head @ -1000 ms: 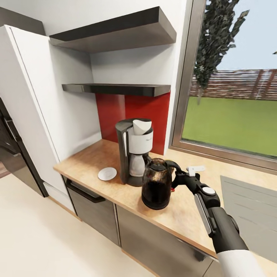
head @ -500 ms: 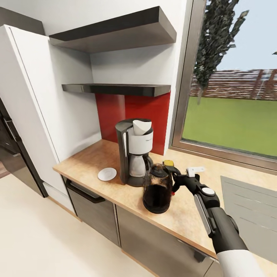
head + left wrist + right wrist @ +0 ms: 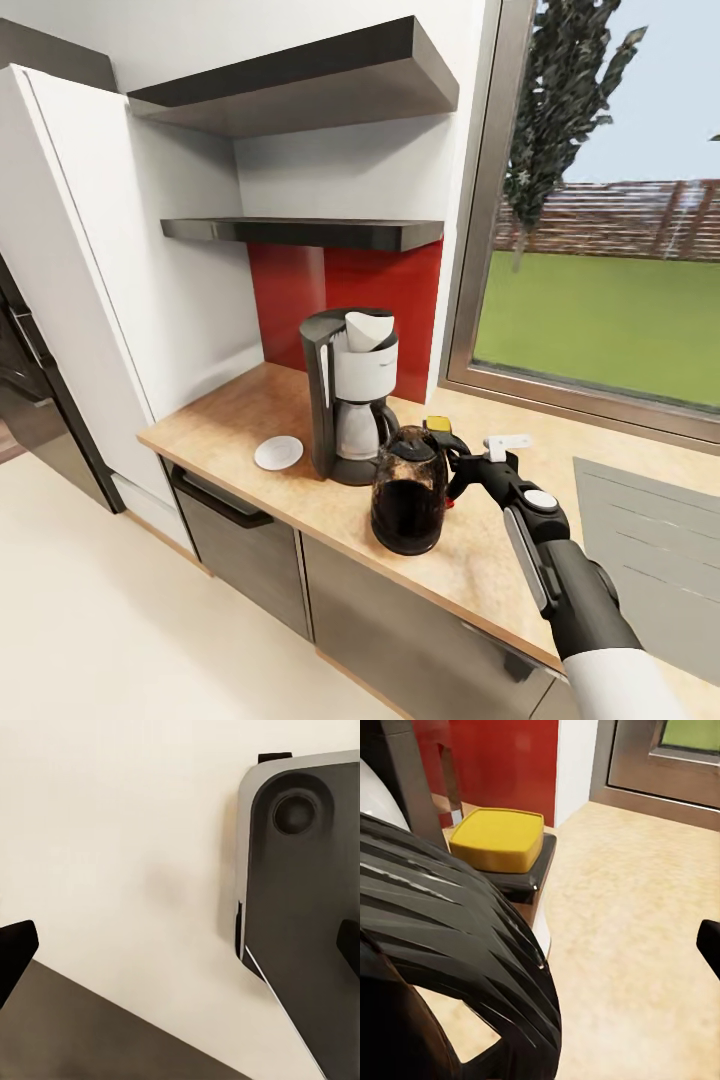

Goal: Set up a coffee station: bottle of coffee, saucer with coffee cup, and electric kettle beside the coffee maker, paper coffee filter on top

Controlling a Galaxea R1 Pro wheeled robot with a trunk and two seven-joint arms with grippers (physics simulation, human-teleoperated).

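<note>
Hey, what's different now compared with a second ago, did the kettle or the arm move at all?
The kettle went down a little onto the countertop, baring the yellow lid of the coffee bottle behind it, and has settled close to the machine. The right gripper shifted slightly with it, staying at the handle. The coffee maker, the filter on top, the saucer and the countertop stayed put.

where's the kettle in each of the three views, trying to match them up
Head view: the electric kettle stands on the countertop in front of the coffee maker, its handle at the right gripper.
Right wrist view: its ribbed black handle looms close, the coffee bottle's yellow lid behind it.
Left wrist view: the kettle is not in it.
Shared landmark: the coffee bottle's yellow lid, behind the kettle's top in the head view.
</note>
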